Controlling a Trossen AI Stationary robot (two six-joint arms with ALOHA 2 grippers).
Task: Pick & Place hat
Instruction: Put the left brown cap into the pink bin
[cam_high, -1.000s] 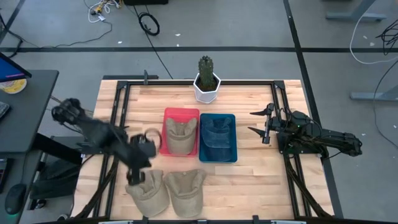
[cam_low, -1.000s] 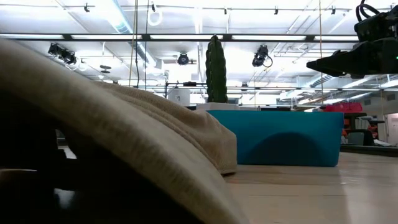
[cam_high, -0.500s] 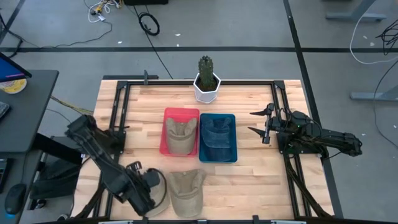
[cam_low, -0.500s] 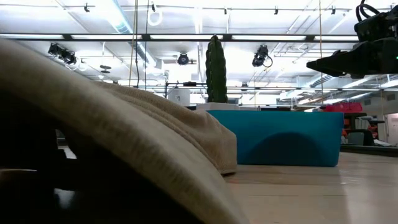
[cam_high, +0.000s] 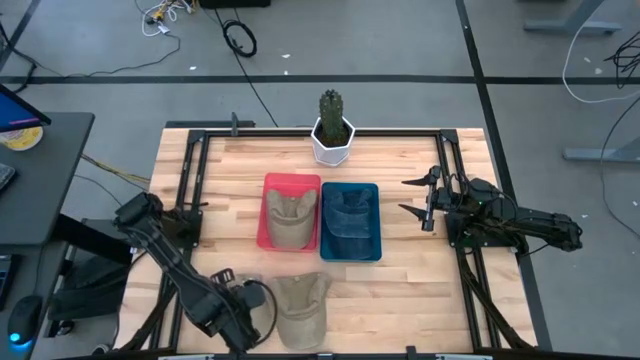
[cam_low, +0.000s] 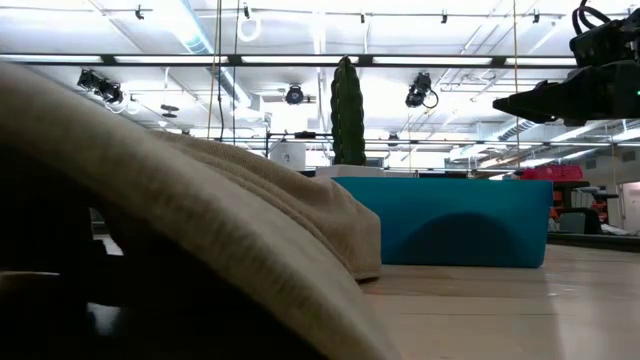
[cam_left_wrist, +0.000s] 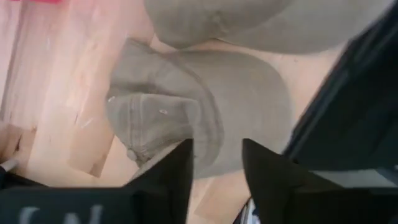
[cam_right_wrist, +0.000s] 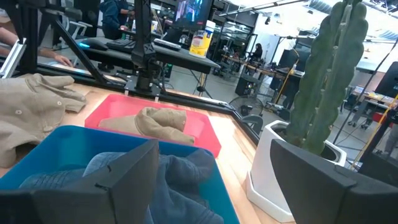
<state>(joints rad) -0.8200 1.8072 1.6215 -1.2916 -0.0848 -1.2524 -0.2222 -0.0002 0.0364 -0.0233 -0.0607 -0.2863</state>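
Observation:
My left gripper (cam_high: 243, 310) stands open at the table's near left, over a tan hat (cam_left_wrist: 199, 118) that lies flat on the wood; in the high view the arm hides most of that hat. A second tan hat (cam_high: 300, 305) lies just to its right. A red bin (cam_high: 268, 215) holds another tan hat (cam_high: 290, 218), and a blue bin (cam_high: 375, 222) beside it holds a denim hat (cam_high: 350, 215). My right gripper (cam_high: 422, 205) waits open at the table's right side, clear of everything. My left gripper comes at the near-left hat from above, its open fingers (cam_left_wrist: 180, 171) on either side of the hat's edge (cam_left_wrist: 214, 165) where crown and brim meet. Whether the fingertips touch the cloth, I cannot tell.
A cactus in a white pot (cam_high: 332, 135) stands at the far middle of the table. Black rails (cam_high: 195, 190) run along the left and right sides. Bare wood (cam_high: 410, 290) lies at the near right. In the low view a tan hat (cam_low: 200, 230) fills the left foreground.
My left gripper has gone from beside the red bin toward the table's near edge and down, and now hangs over the near-left hat. The hats have kept their places. My right arm has kept still.

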